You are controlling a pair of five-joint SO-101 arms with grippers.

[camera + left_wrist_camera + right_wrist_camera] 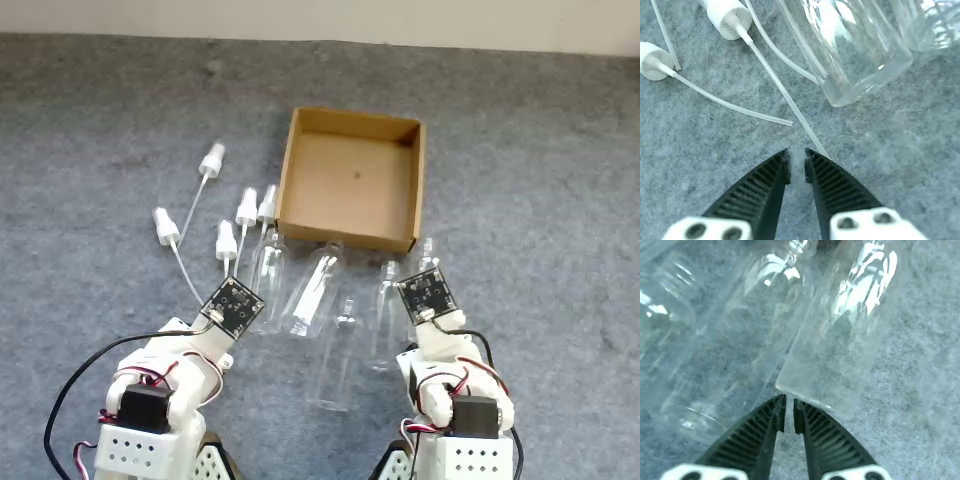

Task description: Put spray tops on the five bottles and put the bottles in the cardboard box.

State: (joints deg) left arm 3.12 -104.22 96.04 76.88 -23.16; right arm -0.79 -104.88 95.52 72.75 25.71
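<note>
**No bottle boxed yet, both arms idle**

The open brown cardboard box (pixel 352 117) sits toward the far edge of the grey table (pixel 540 150) and holds nothing. Five clear plastic bottles (pixel 340 360) lie on their sides between the box and the near edge. Five white spray tops with thin dip tubes (pixel 246 207) lie scattered just left of them. One top lies at a bottle's neck; whether it is seated cannot be told. The left gripper (pixel 796 152) hovers by the tubes and the right gripper (pixel 789 399) by a bottle's base, each with jaws clenched on nothing. Capping and boxing appear to remain almost entirely undone.
</note>
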